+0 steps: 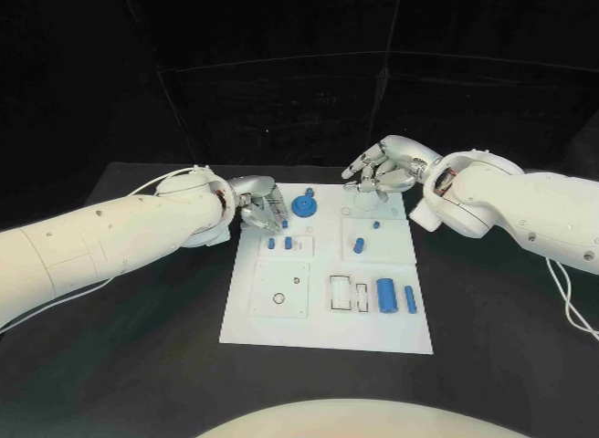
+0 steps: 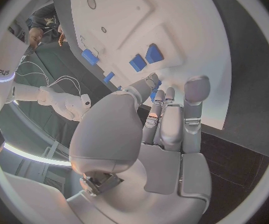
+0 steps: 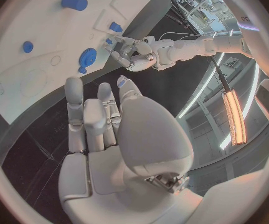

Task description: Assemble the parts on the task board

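The white task board (image 1: 326,319) lies mid-table, with a round blue gear (image 1: 304,208) near its far edge, two small blue blocks (image 1: 280,244), a blue peg (image 1: 359,245) and two blue cylinders (image 1: 395,297). My left hand (image 1: 257,208) hovers over the board's far left corner. In the left wrist view its thumb and a finger pinch a small blue part (image 2: 153,90) above the board (image 2: 191,30). My right hand (image 1: 383,169) hangs over the far edge with its fingers curled. A bit of blue shows at its thumb tip (image 3: 121,79); a hold is unclear. The gear (image 3: 86,56) lies beyond its fingertips.
The black table (image 1: 129,365) surrounds the board. A thin white cable (image 1: 579,315) trails off my right arm, and another (image 1: 162,181) loops by my left wrist. Several empty outlined slots (image 1: 280,292) mark the board's near half.
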Controlling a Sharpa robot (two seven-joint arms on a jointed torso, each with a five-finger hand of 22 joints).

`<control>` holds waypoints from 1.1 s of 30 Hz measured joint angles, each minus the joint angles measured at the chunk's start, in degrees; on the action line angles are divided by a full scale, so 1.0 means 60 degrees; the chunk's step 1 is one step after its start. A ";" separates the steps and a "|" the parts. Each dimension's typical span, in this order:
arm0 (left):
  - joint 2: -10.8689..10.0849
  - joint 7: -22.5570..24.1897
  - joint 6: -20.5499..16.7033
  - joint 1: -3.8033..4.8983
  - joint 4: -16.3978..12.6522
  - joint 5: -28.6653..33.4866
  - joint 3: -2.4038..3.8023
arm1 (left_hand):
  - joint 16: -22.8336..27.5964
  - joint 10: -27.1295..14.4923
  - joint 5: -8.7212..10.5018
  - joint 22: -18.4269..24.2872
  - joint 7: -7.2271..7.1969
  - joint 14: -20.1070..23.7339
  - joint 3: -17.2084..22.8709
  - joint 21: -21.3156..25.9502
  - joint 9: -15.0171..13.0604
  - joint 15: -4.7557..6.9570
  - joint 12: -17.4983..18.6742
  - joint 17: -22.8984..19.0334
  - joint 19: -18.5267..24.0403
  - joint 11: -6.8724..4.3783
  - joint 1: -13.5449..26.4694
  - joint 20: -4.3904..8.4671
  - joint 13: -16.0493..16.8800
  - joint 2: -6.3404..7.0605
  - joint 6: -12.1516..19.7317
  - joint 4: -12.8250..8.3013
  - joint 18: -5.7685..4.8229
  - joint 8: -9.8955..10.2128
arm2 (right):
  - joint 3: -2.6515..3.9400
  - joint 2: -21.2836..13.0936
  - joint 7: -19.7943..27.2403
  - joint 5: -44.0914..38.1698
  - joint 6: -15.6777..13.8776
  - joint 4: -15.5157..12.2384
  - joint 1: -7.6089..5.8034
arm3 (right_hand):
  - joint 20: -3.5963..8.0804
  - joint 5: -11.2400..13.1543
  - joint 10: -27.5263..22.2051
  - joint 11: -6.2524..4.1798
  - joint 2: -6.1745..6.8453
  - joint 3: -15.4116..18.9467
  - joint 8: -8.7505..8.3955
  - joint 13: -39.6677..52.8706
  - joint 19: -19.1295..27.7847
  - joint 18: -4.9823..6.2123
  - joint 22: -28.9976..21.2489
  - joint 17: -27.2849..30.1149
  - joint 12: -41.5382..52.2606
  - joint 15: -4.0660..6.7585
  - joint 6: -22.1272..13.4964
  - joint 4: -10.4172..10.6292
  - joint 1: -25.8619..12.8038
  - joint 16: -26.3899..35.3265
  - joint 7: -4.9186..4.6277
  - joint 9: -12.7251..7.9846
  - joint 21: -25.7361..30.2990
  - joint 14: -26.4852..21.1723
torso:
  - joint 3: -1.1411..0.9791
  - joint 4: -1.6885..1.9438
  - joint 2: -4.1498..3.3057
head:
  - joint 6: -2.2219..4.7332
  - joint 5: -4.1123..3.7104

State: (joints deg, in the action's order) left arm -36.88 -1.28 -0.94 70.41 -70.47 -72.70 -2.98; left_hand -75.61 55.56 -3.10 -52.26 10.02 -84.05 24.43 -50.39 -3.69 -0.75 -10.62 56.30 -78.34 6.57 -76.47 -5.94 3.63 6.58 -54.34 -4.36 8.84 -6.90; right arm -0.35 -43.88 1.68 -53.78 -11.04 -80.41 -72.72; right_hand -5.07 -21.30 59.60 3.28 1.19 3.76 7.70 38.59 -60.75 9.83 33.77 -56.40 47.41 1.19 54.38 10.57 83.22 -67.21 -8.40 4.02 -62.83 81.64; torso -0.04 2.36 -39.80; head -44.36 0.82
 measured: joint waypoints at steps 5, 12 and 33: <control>-0.0529 -0.0011 -0.0145 0.0086 -0.0380 0.0636 0.0026 | 0.0037 -0.0421 0.0000 0.0068 0.0103 0.0031 -0.0107 0.0109 -0.0002 -0.0037 0.0145 -0.0090 0.0004 0.0100 0.0000 -0.0073 0.0000 0.0000 0.0103 -0.0107 0.0000 0.0086 | -0.0001 -0.0091 -0.0032 -0.0050 -0.0081 0.0101 0.0000 | -0.0021 0.0288 -0.0253 0.0051 0.0024 -0.0552 0.0273 -0.1713 0.0111 0.0000 -0.0811 0.1688 -0.1897 -0.0007 0.0077 -0.0026 0.0440 0.1645 -0.0028 0.0016 0.0815 -0.0219 | 0.0002 0.0015 0.0011 | 0.0021 -0.0005; -0.1097 0.0068 -0.0569 0.0192 -0.0718 0.2119 0.0112 | 0.0037 -0.0346 0.0000 0.0153 0.0106 0.0034 -0.0242 0.0189 -0.0037 -0.0102 0.0029 -0.0172 0.0017 0.0094 -0.0005 -0.0086 0.0043 -0.0005 0.0095 -0.0046 0.0000 0.0092 | -0.0001 -0.0375 -0.0253 -0.0780 -0.0198 0.0121 -0.0001 | 0.0041 0.1167 0.0371 0.0062 0.0235 -0.1706 0.0454 -0.3945 -0.0375 -0.0002 -0.0935 0.1936 -0.4278 -0.0036 0.0771 -0.0390 0.1057 0.2056 0.0034 0.0003 0.0936 0.0097 | 0.0009 0.0016 0.0013 | 0.0068 -0.0055; -0.1714 0.2583 -0.1558 0.0134 -0.1714 1.0448 0.0118 | 0.1070 0.1289 0.0000 0.1624 -0.0186 0.0737 -0.0210 0.1997 -0.0174 0.0191 -0.1109 -0.2101 0.0835 -0.0327 0.0113 0.0086 0.0279 -0.0252 -0.0875 0.0005 0.0150 -0.0597 | -0.0012 -0.0717 -0.1817 -0.5761 0.0286 -0.0509 0.0542 | -0.0026 0.1383 0.0278 0.0282 0.1033 -0.2360 0.0085 -0.5299 -0.0754 -0.0003 -0.0288 0.1629 -0.5842 -0.0105 0.0894 -0.0335 0.0354 0.1691 -0.0041 -0.0043 0.0468 0.0274 | 0.0002 0.0000 -0.0004 | 0.0346 -0.0963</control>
State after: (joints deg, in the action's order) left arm -47.17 14.22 -10.29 71.22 -80.76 -10.01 -2.27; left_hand -69.19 63.29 -3.10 -42.51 8.90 -79.63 23.17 -38.41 -4.73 0.40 -17.27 43.69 -73.33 4.61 -75.79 -5.42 5.30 5.07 -59.60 -4.33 9.74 -10.48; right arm -0.42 -48.18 -9.22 -88.35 -9.32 -83.47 -69.47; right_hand -5.23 -13.00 61.27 4.97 7.39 -10.40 8.21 6.80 -65.27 9.81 32.04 -46.63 12.35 0.56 59.74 8.56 85.34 -57.07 -8.64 3.76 -60.02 83.29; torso -0.03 2.36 -39.83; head -42.29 -4.95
